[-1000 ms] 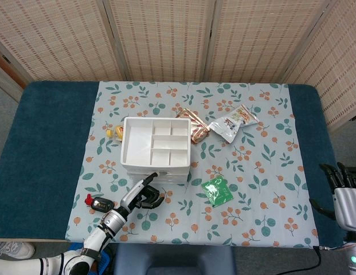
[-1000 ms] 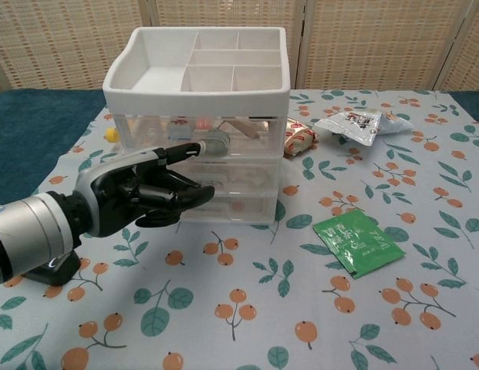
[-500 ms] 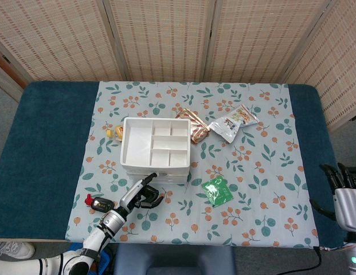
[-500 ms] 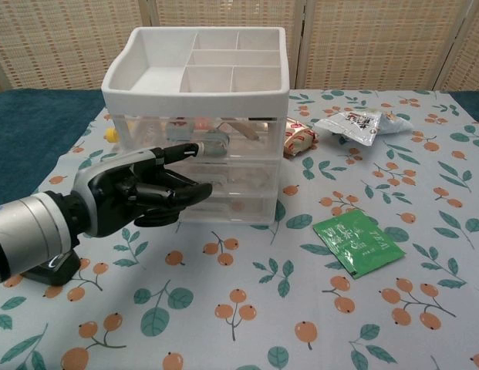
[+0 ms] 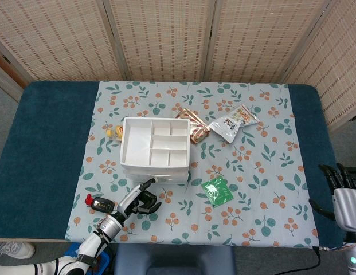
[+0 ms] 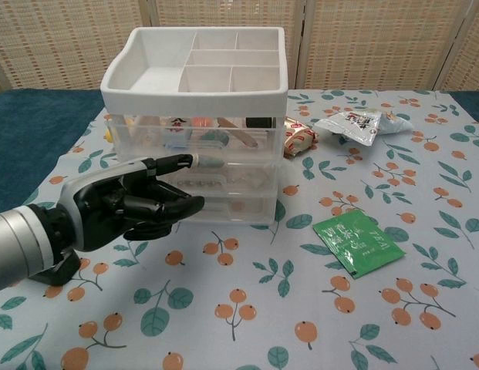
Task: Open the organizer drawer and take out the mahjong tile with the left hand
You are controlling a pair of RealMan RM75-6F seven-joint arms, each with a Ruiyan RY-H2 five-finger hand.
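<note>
The white organizer (image 5: 155, 148) (image 6: 197, 58) stands on the floral cloth, with clear drawers under an open tray top. Its top drawer (image 6: 224, 150) sticks out a little toward me. Through the clear front I see small items, among them a white tile with coloured marks, likely the mahjong tile (image 6: 177, 123). My left hand (image 5: 141, 200) (image 6: 131, 210) is at the drawer's front. One finger reaches out to the handle (image 6: 211, 160) while the others are curled in. My right hand (image 5: 340, 195) hangs off the table's right edge with its fingers apart and nothing in it.
A green tea packet (image 5: 216, 190) (image 6: 356, 243) lies right of the organizer. Behind it are a snack bag (image 5: 232, 123) (image 6: 355, 123) and a gold wrapper (image 5: 195, 127) (image 6: 299, 137). A yellow item (image 5: 113, 133) sits at the organizer's left. A black-and-red gadget (image 5: 97, 203) lies by my left wrist.
My left hand has drawn back toward me and a little lower. The top drawer has slid out with it, so its contents show more plainly. The right hand has stayed put.
</note>
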